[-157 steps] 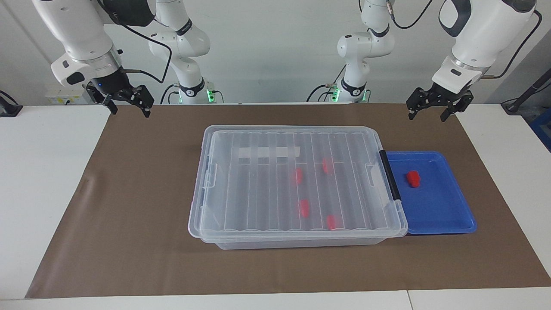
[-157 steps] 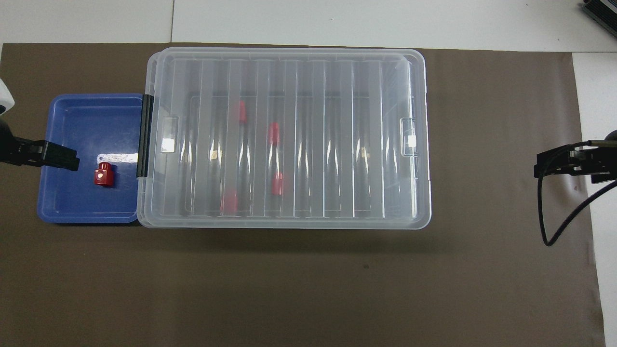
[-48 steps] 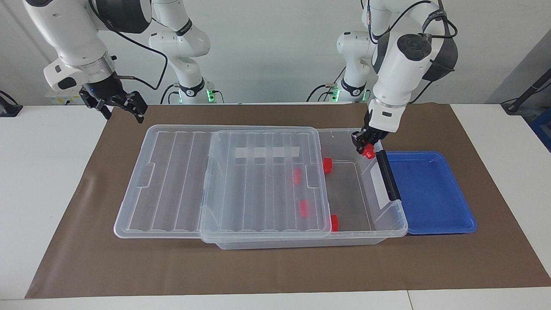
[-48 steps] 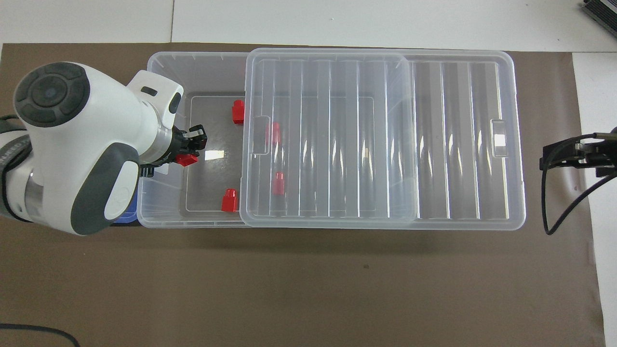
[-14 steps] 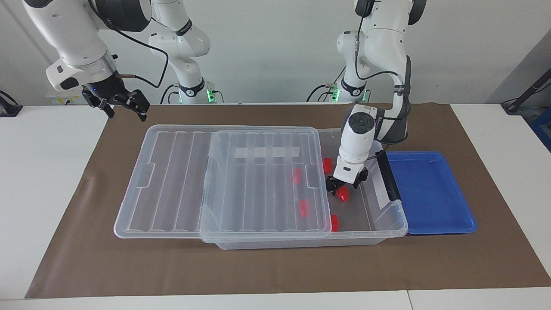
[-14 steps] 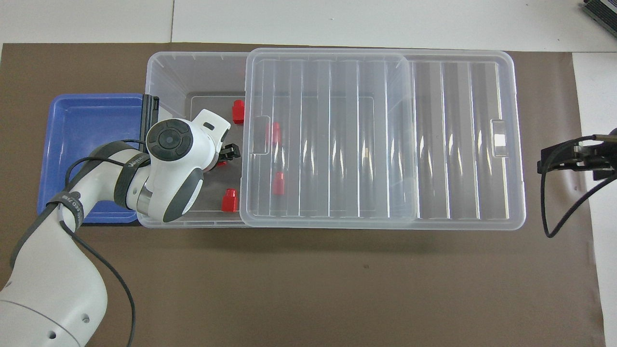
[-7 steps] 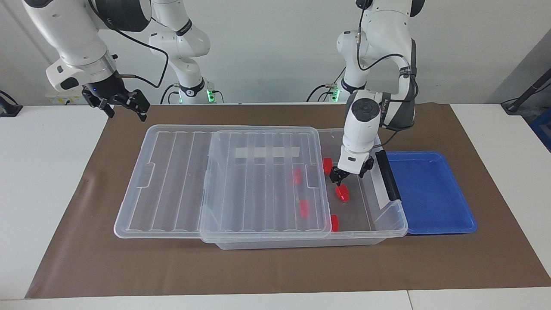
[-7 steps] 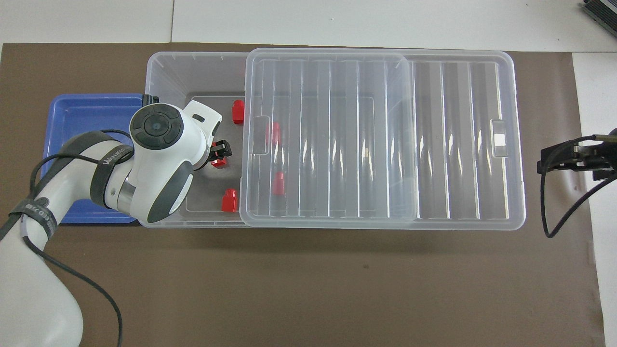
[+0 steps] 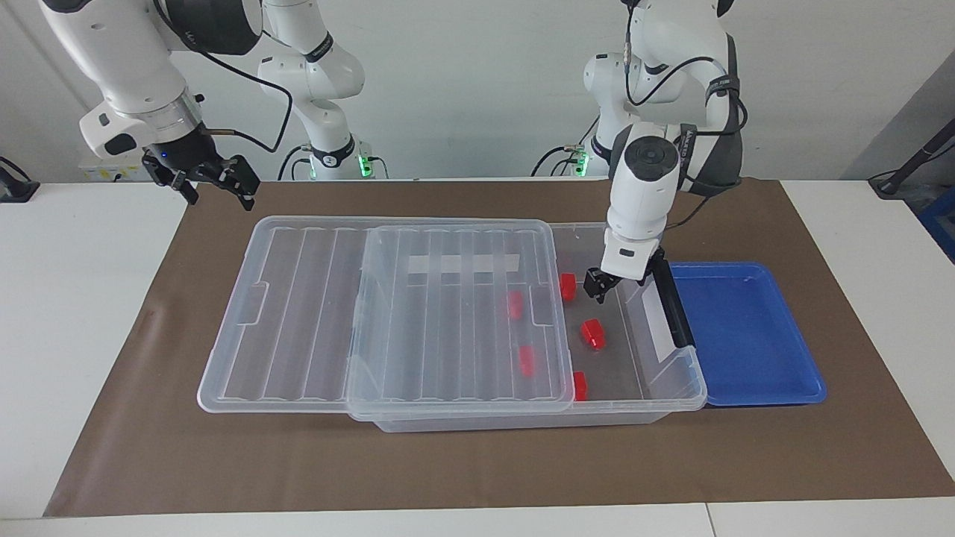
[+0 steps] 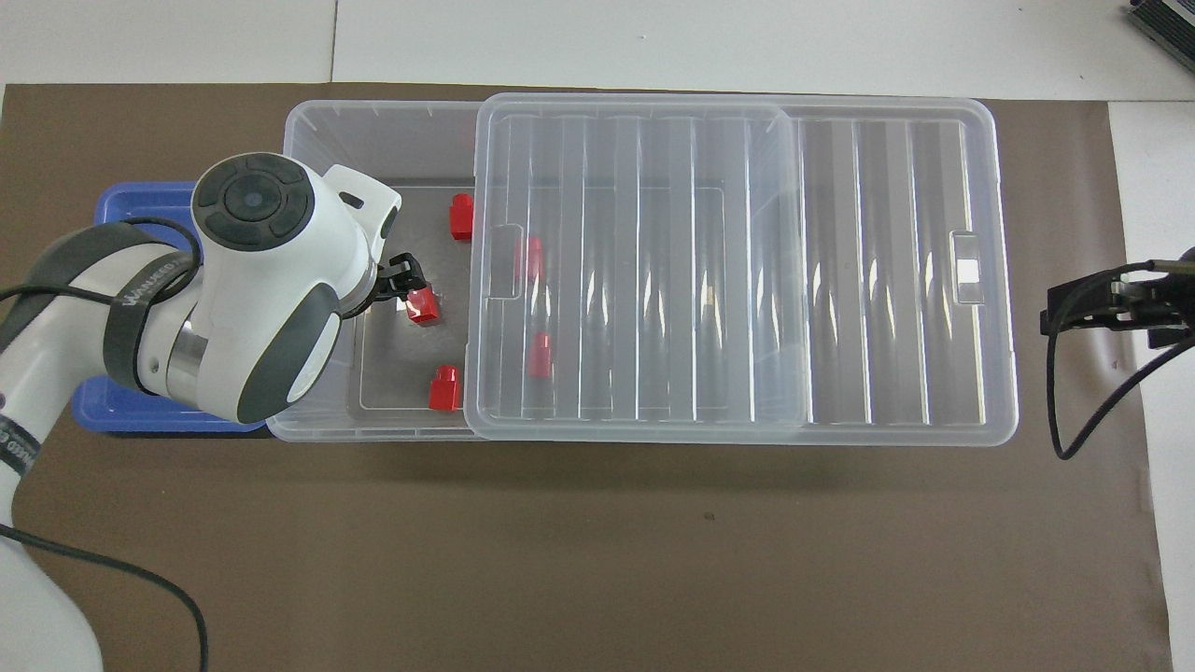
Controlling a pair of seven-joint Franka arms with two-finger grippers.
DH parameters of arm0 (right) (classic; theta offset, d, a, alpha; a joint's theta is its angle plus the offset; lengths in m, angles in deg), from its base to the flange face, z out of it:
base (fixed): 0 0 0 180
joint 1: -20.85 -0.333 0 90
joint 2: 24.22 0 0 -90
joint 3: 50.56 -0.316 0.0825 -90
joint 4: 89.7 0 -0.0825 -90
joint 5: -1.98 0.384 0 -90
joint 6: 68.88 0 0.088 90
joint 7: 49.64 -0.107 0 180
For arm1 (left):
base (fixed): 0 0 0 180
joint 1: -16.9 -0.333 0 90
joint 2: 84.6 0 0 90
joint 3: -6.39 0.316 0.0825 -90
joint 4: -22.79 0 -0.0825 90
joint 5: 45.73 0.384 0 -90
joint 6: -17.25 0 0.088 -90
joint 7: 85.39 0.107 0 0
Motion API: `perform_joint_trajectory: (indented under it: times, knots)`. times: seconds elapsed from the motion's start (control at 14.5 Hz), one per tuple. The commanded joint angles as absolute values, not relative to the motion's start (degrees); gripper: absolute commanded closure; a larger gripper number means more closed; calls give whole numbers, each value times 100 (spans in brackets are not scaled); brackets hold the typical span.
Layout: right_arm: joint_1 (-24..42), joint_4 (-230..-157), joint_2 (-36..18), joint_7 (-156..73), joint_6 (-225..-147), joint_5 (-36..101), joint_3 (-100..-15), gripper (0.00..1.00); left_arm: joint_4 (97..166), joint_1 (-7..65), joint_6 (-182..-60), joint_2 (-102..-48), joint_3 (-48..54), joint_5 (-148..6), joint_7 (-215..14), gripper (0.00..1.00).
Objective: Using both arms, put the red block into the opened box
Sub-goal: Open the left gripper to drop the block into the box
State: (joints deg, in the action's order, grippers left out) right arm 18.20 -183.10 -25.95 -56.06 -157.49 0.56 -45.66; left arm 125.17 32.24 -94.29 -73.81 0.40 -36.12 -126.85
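The red block [image 9: 592,333] lies on the floor of the box [image 9: 675,384], in the uncovered part at the left arm's end, and nothing is holding it. The left gripper [image 9: 613,286] hangs over that open section with its fingers spread and empty, above the block and apart from it. From those fingers the block lies straight down and a shade away from the robots. Its long axis appears to run slantwise across the box floor, though the overhead view shows it partly tucked beside the gripper, so I would not swear to the angle.

Four other red blocks share the box: two sit in the open part, one nearer the robots [image 9: 568,286] and one at the wall farthest from them [image 9: 580,385], and two more show through the lid [image 9: 388,313]. That lid is slid toward the right arm's end, covering much of the box and overhanging it there. The blue tray [image 9: 753,335] beside the box's black handle [image 9: 674,302] is empty.

The right gripper [image 9: 213,179] waits off the lid's corner nearer the robots, jaws apart, nothing in them. It is the farther arm from the lid. By my reading the placing is done, and if the lid is to go back on, that job falls to the right arm once the left gripper is clear of the opening.
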Motion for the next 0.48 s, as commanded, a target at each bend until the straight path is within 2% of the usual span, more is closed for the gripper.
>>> perform_joint_trajectory:
  times: [0.0,0.07,0.14,0.21,0.28,0.34,0.41]
  knots:
    - [1874,-18365,-2659,-5474,-15818,145,-4590,0,12343,3053,-8868,-7756,58,-3694,-12242,0]
    - [1891,-18365,-2651,-5465,-15835,145,-4590,0,12273,2939,-8649,-7844,67,-3703,-11952,0]
    - [1900,-18365,-2651,-5448,-15853,145,-4590,7,12185,2790,-8455,-7941,67,-3703,-11636,0]
    - [1926,-18374,-2651,-5430,-15905,145,-4590,23,12106,2623,-8305,-8029,67,-3781,-11328,0]
    - [1970,-18374,-2633,-5352,-16010,145,-4581,50,12070,2439,-8191,-8143,76,-3947,-11038,0]
    - [2049,-18417,-2624,-5125,-16246,145,-4581,84,12078,2246,-8146,-8257,76,-4036,-10739,0]
    - [2111,-18548,-2590,-4914,-16562,145,-4581,100,12113,2061,-8085,-8336,76,-4054,-10380,0]
